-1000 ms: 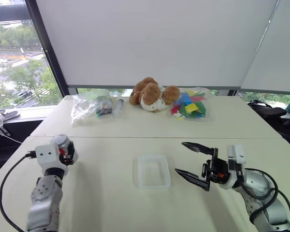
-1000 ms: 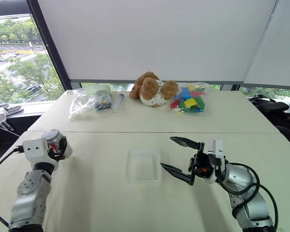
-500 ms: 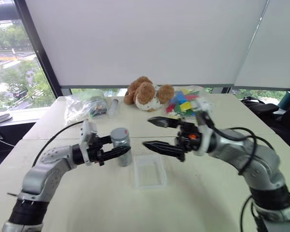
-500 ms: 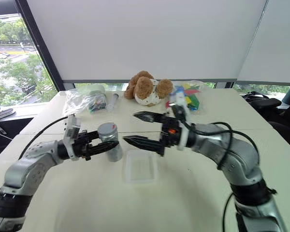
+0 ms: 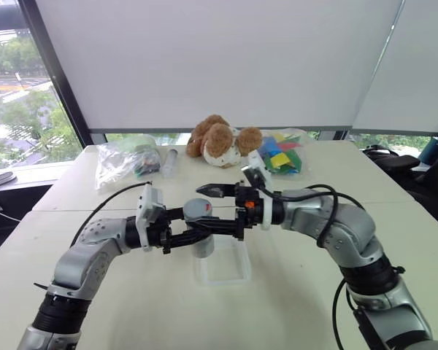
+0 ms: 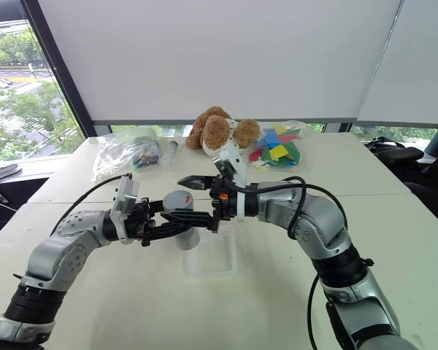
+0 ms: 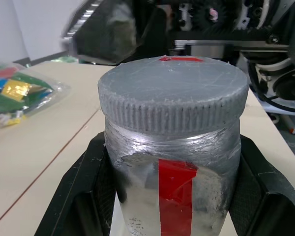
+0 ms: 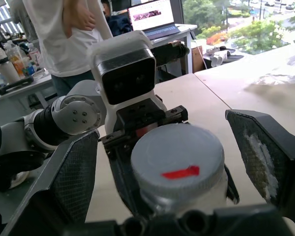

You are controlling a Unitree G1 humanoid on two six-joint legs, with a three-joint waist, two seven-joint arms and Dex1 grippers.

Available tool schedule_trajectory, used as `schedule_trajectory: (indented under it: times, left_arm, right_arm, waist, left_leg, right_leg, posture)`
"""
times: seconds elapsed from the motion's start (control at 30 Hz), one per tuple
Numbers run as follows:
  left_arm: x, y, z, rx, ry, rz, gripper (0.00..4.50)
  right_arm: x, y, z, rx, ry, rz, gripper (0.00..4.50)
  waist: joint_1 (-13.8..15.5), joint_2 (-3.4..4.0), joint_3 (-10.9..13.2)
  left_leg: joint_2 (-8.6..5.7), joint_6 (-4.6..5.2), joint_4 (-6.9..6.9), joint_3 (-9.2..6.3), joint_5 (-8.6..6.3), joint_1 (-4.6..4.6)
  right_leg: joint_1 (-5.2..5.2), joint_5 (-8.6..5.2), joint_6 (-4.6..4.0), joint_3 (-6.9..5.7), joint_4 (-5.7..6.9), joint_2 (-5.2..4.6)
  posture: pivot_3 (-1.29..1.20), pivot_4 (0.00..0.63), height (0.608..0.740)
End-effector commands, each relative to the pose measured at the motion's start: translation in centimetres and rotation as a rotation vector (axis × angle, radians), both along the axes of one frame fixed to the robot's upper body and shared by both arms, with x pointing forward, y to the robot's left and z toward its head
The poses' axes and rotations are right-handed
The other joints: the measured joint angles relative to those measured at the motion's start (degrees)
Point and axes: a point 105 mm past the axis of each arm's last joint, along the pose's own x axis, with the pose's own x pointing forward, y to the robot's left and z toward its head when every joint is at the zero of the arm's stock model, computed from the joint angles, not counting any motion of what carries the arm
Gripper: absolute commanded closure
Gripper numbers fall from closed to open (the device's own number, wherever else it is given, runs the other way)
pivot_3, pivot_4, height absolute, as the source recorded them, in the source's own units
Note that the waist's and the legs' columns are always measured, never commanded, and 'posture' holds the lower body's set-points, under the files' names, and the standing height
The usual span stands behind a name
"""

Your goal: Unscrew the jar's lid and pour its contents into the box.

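The silvery-grey jar (image 7: pixel 173 162) with a red label patch stands upright between the two black fingers (image 7: pixel 88 191) of my left gripper (image 5: pixel 204 233), which is shut on its body. It hangs just above the far-left corner of the clear box (image 5: pixel 224 264). The ribbed grey lid (image 8: pixel 177 158) sits on the jar and carries a red mark. My right gripper (image 5: pixel 204 210) reaches in from the right, open, with one finger on each side of the lid and a gap on both sides. The contents are hidden inside the jar.
At the far side of the table lie a brown plush toy (image 5: pixel 220 142), a bag of coloured pieces (image 5: pixel 281 157), a clear bag (image 5: pixel 124 162) and a small tube (image 5: pixel 168 162). A person (image 8: pixel 64 34) stands beyond the table in the right wrist view.
My left gripper has carried the jar from the left to the middle, beside the box. My right gripper has risen and swung left until its open fingers stand around the lid.
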Motion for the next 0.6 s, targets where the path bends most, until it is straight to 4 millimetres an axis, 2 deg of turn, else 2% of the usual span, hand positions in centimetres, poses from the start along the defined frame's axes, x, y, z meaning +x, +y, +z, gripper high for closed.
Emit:
schedule_trajectory:
  times: [0.03, 0.43, 0.53, 0.6]
  left_arm:
    - [-0.6, -0.5, 0.8, 0.003, -0.060, -0.022, 2.22]
    - [-1.0, -0.9, 0.9, -0.005, -0.067, -0.024, 2.22]
    - [-1.1, -0.8, 0.9, -0.002, -0.067, -0.023, 2.22]
    - [-1.1, -0.7, 0.8, 0.000, -0.068, -0.022, 2.22]
  right_arm:
    - [-0.3, 0.5, 1.3, 0.021, -0.064, 0.033, 0.00]
    - [0.1, 0.8, -0.1, -0.029, -0.065, 0.057, 0.00]
    - [0.0, 0.8, -0.2, -0.019, -0.070, 0.065, 0.93]
    - [-0.2, 0.8, -0.3, -0.018, -0.070, 0.081, 1.92]
  waist:
    - [-0.16, 0.00, 0.00]
    - [-0.23, 0.01, 0.01]
    - [-0.23, 0.01, 0.01]
    - [-0.23, 0.01, 0.01]
  left_leg:
    - [0.00, 0.00, 0.00, 0.00, 0.00, 0.00]
    - [0.00, 0.00, -0.01, 0.00, 0.00, 0.00]
    - [0.00, 0.00, -0.02, 0.00, 0.00, 0.00]
    - [0.00, 0.00, -0.02, 0.00, 0.00, 0.00]
  right_leg:
    - [0.00, 0.00, 0.00, 0.00, 0.00, 0.00]
    - [-0.03, 0.00, 0.00, 0.00, 0.03, 0.02]
    - [-0.04, 0.00, 0.00, 0.00, 0.03, 0.02]
    - [-0.04, 0.00, 0.01, 0.00, 0.04, 0.02]
  posture:
    - [0.00, 0.150, 0.740]
    - [0.00, 0.150, 0.740]
    - [0.00, 0.150, 0.740]
    - [0.00, 0.150, 0.740]
